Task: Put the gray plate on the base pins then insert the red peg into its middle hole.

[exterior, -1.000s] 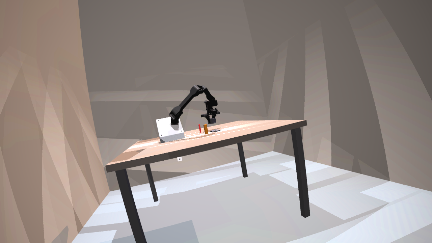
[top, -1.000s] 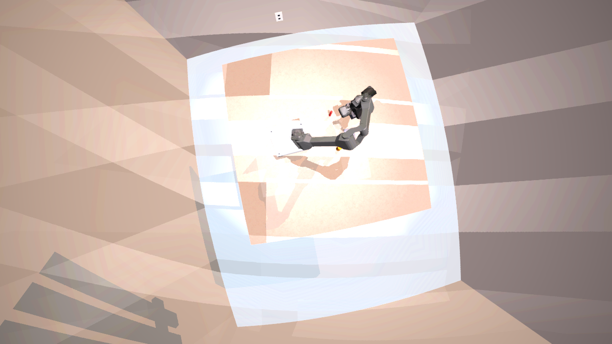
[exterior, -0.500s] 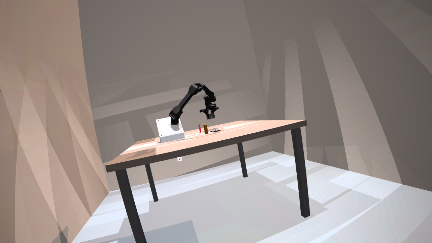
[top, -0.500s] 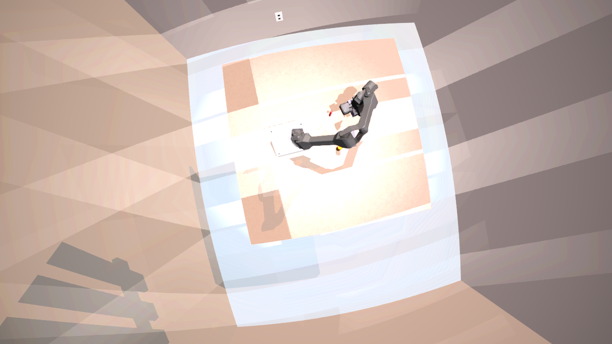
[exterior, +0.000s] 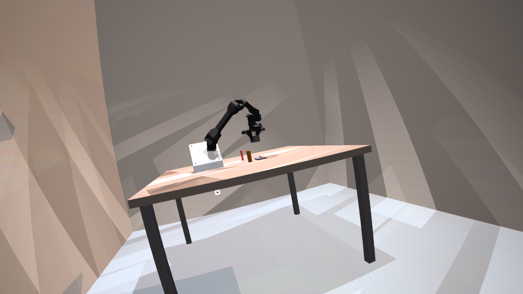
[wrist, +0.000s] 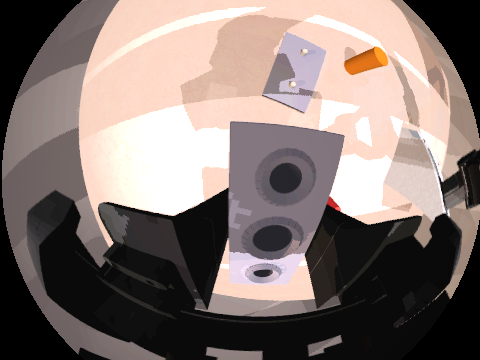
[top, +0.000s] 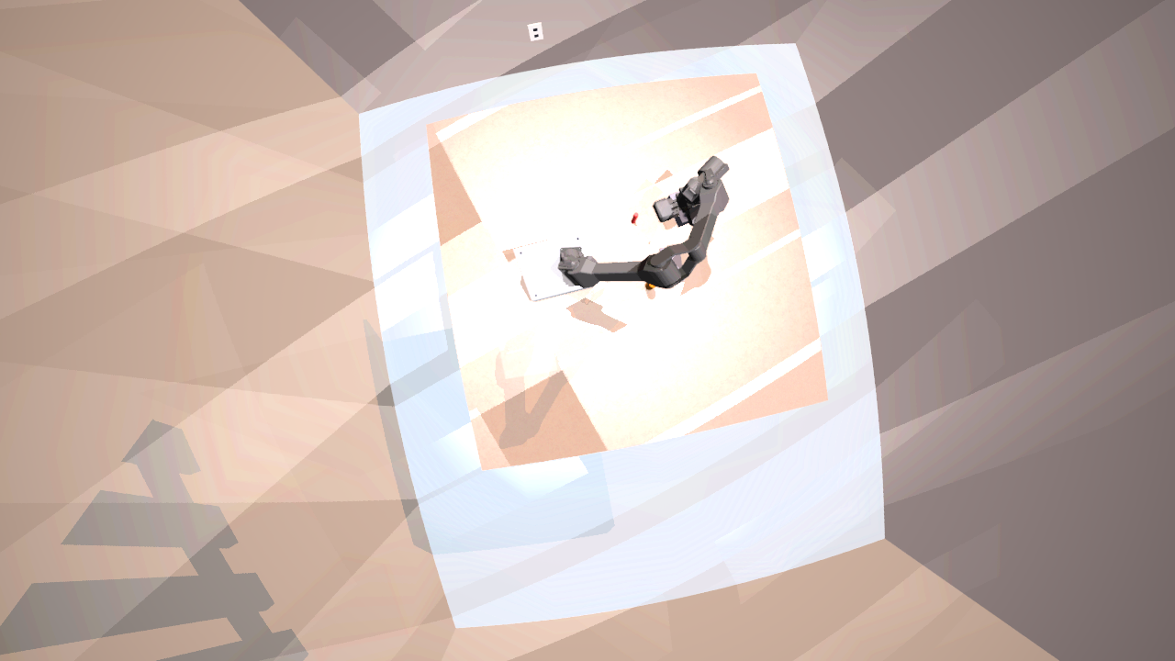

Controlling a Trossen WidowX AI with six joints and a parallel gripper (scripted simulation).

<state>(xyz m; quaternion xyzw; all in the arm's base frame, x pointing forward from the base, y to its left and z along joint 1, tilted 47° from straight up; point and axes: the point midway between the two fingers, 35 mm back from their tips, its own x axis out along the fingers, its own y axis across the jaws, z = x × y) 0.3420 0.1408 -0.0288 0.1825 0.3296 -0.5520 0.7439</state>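
My gripper point(exterior: 254, 136) point(wrist: 264, 194) is shut on the gray plate point(exterior: 255, 139) point(wrist: 250, 150), which shows three holes in a row in the wrist view. The plate hangs well above the table. The base point(exterior: 258, 159) point(wrist: 314, 67) lies flat on the table below, bare, with its two pins point(wrist: 304, 52) upright; in the wrist view it is beyond the plate's far edge. The red peg point(top: 634, 218) point(exterior: 241, 155) point(wrist: 334, 204) stands upright on the table, mostly hidden behind the plate and a finger in the wrist view. Arm parts hide the base in the top view.
An orange cylinder point(top: 650, 286) point(exterior: 249, 156) point(wrist: 366, 61) stands on the table point(exterior: 303, 155) between the red peg and the base in the exterior view. The arm is mounted on a white block point(top: 538, 283) point(exterior: 202, 155) to the left.
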